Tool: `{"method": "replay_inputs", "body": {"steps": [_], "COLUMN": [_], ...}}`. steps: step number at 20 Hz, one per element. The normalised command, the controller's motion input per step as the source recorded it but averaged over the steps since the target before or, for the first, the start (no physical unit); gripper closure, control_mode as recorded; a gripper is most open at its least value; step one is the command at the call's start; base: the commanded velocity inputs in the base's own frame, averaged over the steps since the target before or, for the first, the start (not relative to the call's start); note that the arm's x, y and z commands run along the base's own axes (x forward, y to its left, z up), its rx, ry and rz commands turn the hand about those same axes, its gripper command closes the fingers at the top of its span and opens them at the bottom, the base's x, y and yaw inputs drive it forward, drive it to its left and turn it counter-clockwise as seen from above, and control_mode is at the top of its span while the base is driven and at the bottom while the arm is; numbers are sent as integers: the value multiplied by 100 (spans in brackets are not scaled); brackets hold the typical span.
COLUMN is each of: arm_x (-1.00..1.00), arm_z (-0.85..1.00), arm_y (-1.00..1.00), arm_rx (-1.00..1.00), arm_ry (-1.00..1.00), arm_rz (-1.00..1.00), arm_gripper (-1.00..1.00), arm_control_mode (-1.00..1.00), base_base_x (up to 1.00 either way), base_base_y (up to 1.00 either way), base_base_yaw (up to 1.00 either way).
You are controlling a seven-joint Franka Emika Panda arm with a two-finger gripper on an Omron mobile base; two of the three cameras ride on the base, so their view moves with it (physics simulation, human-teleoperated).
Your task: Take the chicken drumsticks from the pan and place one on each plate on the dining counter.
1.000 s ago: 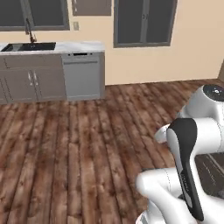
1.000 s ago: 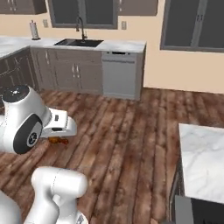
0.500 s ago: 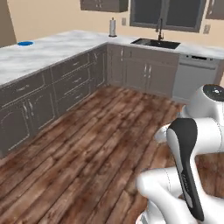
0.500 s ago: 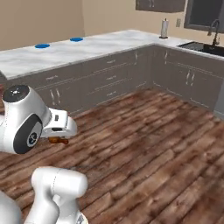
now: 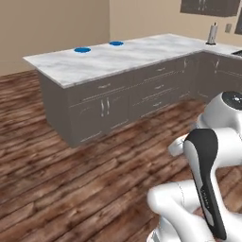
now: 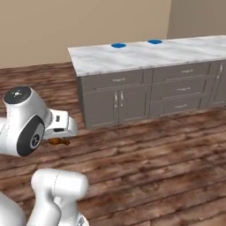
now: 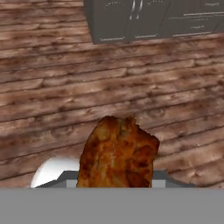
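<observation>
The chicken drumstick is a small, irregular piece of orange-brown meat, and it looks light enough that weight should be no trouble. The likelier difficulty is its surface: a lumpy, browned skin of that kind is probably greasy and could slide or rotate between smooth pads. It is neither stiff nor fragile, so a firm squeeze should be safe. The best hold would be across its thick, meaty middle rather than the tapered bone end, where it could pivot.

That is roughly how it sits now. In the hand view the drumstick rises from the bottom centre, right where the fingertips belong, hiding them, with bare wooden floor beyond it. In the right base view a small orange-brown lump hangs just under the gripper, which is tucked close beside the arm's large white joint on the left. The fingers are well apart and clamped on the drumstick, carried in the air well above the floor.

The two blue plates lie on the far edge of the dining counter, a white marble slab over grey cabinet fronts, well apart from the gripper across open floor. One plate is to the left, the other just to its right. Both look bare, so a delivery remains ahead.
</observation>
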Motion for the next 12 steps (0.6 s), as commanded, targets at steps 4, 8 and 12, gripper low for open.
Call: {"method": "replay_inputs", "body": {"steps": [4, 8, 12], "arm_x": [0, 0, 0], "arm_z": [0, 0, 0], "arm_y": [0, 0, 0], "arm_rx": [0, 0, 0], "arm_ry": [0, 0, 0], "arm_rz": [0, 0, 0], "arm_gripper": [100, 100, 100], "arm_control_mode": [100, 100, 100], "base_base_x": [99, 100, 100], "base_base_y": [72, 64, 67], "base_base_yaw": [1, 0, 0]}}
